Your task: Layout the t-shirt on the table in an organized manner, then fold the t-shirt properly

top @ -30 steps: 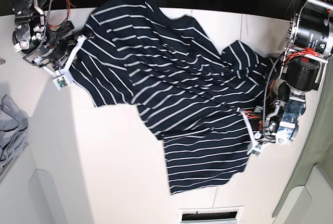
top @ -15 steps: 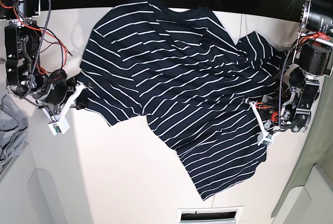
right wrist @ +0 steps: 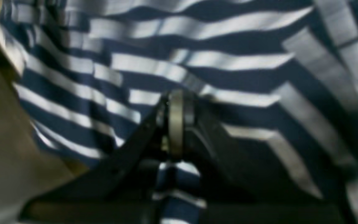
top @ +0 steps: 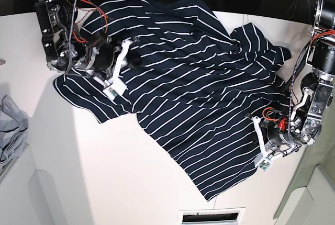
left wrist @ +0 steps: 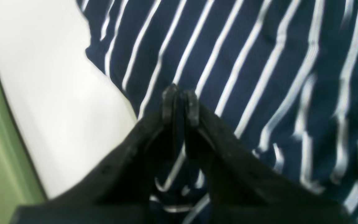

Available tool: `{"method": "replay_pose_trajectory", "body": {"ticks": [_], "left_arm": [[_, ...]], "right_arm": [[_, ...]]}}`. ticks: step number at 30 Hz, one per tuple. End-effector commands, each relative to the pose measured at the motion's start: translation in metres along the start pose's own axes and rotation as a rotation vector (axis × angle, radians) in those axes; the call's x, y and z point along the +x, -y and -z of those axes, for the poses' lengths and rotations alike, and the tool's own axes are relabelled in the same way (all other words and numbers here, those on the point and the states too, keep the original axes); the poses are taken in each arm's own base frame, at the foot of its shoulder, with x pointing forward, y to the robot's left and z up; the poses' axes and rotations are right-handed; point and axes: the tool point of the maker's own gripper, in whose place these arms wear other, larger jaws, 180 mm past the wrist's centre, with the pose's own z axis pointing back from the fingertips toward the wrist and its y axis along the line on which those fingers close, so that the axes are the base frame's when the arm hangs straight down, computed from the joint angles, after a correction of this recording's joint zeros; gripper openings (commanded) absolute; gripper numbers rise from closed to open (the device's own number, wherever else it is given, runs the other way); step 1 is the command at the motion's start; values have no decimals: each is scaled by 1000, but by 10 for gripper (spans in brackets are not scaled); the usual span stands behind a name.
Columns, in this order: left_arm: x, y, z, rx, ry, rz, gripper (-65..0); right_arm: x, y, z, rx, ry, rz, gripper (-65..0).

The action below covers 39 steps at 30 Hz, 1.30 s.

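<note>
A dark navy t-shirt (top: 183,94) with thin white stripes lies spread across a large white table (top: 104,172), slanting from the far left toward the near right. It is not yet flat: 1 sleeve bunches at the far right, and the cloth ripples near both arms.

2 robot arms work at opposite sides of the shirt. The left gripper (left wrist: 180,102) sits at the shirt's near right edge, its jaws almost together with striped cloth running between them, so it appears to pinch the fabric. The right gripper (right wrist: 176,107) is at the far left, jaws pressed fully together on striped cloth, holding the shirt there.

The shirt looks light, thin and limp. It should drape and wrinkle easily, slide readily on the smooth table, and stretch if pulled from only 1 side. The best places to hold it are probably seams or hems, such as the shoulders, sleeve ends or bottom hem, with 2 grips pulling apart evenly.

No containers are visible. A plain grey cloth (top: 10,125) lies at the left edge, apart from the shirt.
</note>
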Motion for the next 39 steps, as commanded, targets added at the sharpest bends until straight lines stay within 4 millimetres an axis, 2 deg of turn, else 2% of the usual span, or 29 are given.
{"method": "replay_pose_trajectory", "body": {"ticks": [1,4,8,10,15,18,21,24,29,31,33,37,39], "left_arm": [[13,-17,-2,51,31,-4,-590],[-18,-13,14,67,-71,3,-590],[-70,2,23,20,-271,14,-590],[-85,5,18,-4,-345,1,-590],[-90,12,2,-92,-367,-116,-590],[-92,37,-10,-224,-390,-137,-590],[-86,74,-18,-394,-353,-151,-590],[-72,115,-29,-586,-261,-165,-589],[-52,146,-37,-725,-175,-168,-589],[-40,144,-37,-732,-143,-179,-589],[-22,133,-38,-720,-89,-202,-589],[21,83,-46,-634,60,-272,-589],[26,56,-50,-577,101,-310,-590]], "right_arm": [[-2,0,-1,-15,-13,-46,-650],[-39,3,4,-66,-135,-112,-650],[-62,34,-9,-132,-206,-119,-650],[-61,59,-20,-190,-202,-117,-650],[-47,122,-46,-314,-208,-104,-650],[-33,150,-52,-356,-202,-79,-650],[-10,175,-57,-389,-148,-51,-650],[14,196,-63,-408,-89,-11,-650],[49,209,-71,-408,-25,28,-650],[62,208,-74,-402,7,28,-650],[78,205,-77,-387,51,28,-650],[96,191,-89,-347,121,50,-650],[96,179,-94,-316,151,69,-650]]}}
